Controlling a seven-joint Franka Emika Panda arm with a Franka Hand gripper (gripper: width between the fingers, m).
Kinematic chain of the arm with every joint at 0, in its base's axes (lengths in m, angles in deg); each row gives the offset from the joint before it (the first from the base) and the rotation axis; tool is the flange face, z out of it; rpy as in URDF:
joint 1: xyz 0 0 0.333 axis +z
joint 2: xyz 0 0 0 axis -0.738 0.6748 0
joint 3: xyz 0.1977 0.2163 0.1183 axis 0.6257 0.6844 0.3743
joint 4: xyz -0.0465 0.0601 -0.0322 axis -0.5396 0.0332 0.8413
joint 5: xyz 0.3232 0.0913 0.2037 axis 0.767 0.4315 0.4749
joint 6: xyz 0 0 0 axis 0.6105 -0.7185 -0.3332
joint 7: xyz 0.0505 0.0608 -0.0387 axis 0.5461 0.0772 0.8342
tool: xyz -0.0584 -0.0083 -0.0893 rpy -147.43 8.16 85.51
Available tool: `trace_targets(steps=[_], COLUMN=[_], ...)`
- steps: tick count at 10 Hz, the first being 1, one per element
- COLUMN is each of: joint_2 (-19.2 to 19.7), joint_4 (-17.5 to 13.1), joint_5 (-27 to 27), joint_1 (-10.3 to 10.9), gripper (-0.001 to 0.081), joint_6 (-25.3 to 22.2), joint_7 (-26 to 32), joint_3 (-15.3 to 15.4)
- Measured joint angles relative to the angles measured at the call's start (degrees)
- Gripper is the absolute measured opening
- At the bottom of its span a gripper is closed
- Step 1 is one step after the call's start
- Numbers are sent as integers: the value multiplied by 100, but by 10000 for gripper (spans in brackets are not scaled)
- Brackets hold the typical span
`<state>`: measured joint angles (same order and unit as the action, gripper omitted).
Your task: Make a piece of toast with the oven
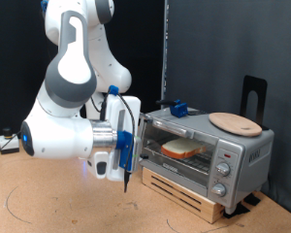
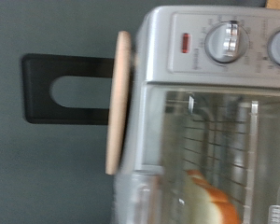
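Exterior view is showing me a white Panda arm (image 1: 73,87) filling the exterior view's left half, with its gripper (image 1: 126,183) pointing sideways above a brown wooden table (image 1: 68,209). I am seeing the oven (image 1: 206,155) sitting at the exterior view's right on a low slatted wooden stand (image 1: 184,199). Its glass door is looking closed, and the piece of toast (image 1: 184,149) is lying flat inside on the rack, visible through the glass.

A round wooden plate (image 1: 235,122) is resting on the oven's roof, towards the exterior view's right. A black bracket with a slot (image 1: 254,97) is standing upright behind the oven, and a small blue object (image 1: 177,108) is sitting by the roof's far edge (I cannot make out what it is). Two knobs (image 1: 222,176) are running down the oven's front panel.

I am seeing the gripper hanging just beside the oven's door, on the exterior view's left of it, apart from the glass and holding nothing. Its fingers are spread.

Wrist view is looking at the oven (image 2: 205,121) close up and turned sideways: the plate (image 2: 119,103) is showing edge-on against the roof, the black bracket (image 2: 65,89) is beyond it, and the toast (image 2: 210,198) is blurring behind the glass. No fingers are showing there.

Open table is lying below and to the exterior view's left of the gripper.
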<state>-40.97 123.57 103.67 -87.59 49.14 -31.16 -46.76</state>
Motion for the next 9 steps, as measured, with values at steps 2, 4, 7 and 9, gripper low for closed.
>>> trace_targets(steps=[2, 4, 7, 9], joint_2=[287, 305, 670, 1083], joint_4=[-422, -407, -740, -989], joint_5=[-413, -336, -490, -618], joint_1=[229, 216, 303, 471], gripper=[807, 807, 807, 807], joint_6=[353, 276, 138, 163], joint_7=[9, 70, 285, 290], joint_3=[-19, -18, 48, 56])
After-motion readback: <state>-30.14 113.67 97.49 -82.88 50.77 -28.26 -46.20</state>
